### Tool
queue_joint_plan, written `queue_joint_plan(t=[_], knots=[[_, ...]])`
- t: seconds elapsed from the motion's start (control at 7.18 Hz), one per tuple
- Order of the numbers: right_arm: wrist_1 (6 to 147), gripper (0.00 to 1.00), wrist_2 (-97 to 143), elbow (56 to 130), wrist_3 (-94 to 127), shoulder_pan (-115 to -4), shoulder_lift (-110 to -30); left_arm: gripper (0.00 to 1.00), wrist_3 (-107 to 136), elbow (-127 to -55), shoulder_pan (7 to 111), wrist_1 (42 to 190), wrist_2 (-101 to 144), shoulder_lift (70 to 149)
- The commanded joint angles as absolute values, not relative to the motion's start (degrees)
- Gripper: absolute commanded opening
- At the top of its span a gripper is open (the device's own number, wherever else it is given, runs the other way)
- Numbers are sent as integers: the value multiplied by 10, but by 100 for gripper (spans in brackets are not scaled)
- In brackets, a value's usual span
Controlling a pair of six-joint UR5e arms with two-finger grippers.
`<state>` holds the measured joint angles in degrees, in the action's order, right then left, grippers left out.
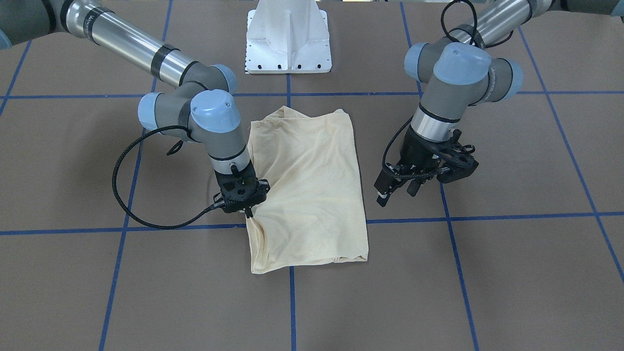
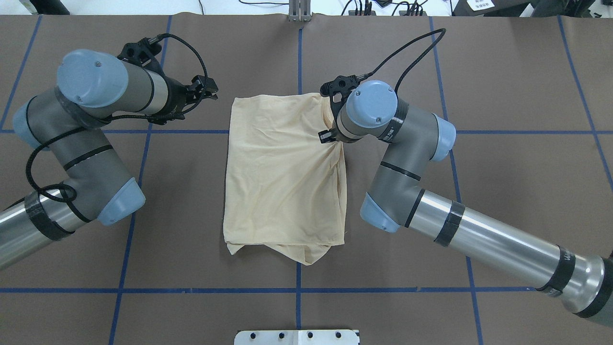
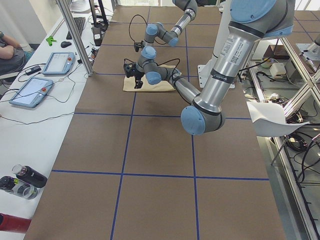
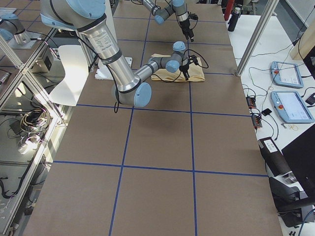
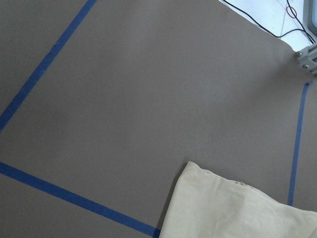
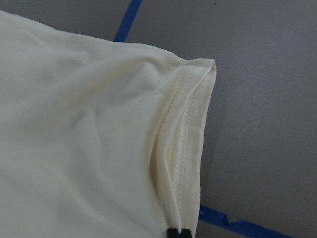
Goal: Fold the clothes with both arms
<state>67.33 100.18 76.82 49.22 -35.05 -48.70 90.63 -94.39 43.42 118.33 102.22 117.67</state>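
Shirt of pale cream-yellow thin jersey (image 1: 312, 185) lies folded into a rough rectangle at the middle of the brown paper-covered table (image 1: 512, 273). Its long sides run from the robot toward the operators' side. It covers the crossing of two blue tape lines (image 1: 487, 216) and sits out in front of the white pedestal base (image 1: 288, 44). The end nearest the robot is uneven, with a loose lump of cloth poking out past the straight edge. The other end is squarer.

The black open-frame right gripper (image 1: 248, 212) points down onto the shirt's right-hand long edge, in the half farther from the robot. It is clenched on the cloth there: wrinkles fan out across the shirt from that spot, and the edge is drawn in toward the fingers. In the right wrist view a double-stitched hem (image 6: 181, 134) runs down to two closed black fingertips (image 6: 178, 232) at the bottom border, with cloth bunched beside it and bare table to the right.

The black open-frame left gripper (image 1: 397, 194) hangs over bare table just beside the shirt's left-hand edge, apart from the cloth. Its fingers are spread and hold nothing. The left wrist view looks down on brown table and tape, with only one corner of the shirt at the lower border
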Motion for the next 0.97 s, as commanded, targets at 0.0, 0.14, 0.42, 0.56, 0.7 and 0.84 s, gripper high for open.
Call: queue_joint_plan(t=[0.0, 0.14, 0.42, 0.56, 0.7, 0.84], knots=[[674, 100, 1034, 798, 504, -364, -500, 100, 906, -944, 434, 1184, 1022, 1176], [675, 100, 1061, 804, 515, -374, -502, 100, 906, -942, 434, 1184, 1022, 1177], [647, 100, 1097, 837, 627, -374, -523, 100, 922, -948, 424, 1237, 1022, 1169], [597, 100, 1117, 855, 705, -373, -549, 100, 965, -952, 411, 1258, 1023, 1170], [525, 100, 1120, 860, 795, -363, -571, 100, 990, -968, 378, 1272, 1022, 1163], [459, 100, 1120, 863, 864, -353, -595, 100, 1028, -995, 352, 1324, 1020, 1124]])
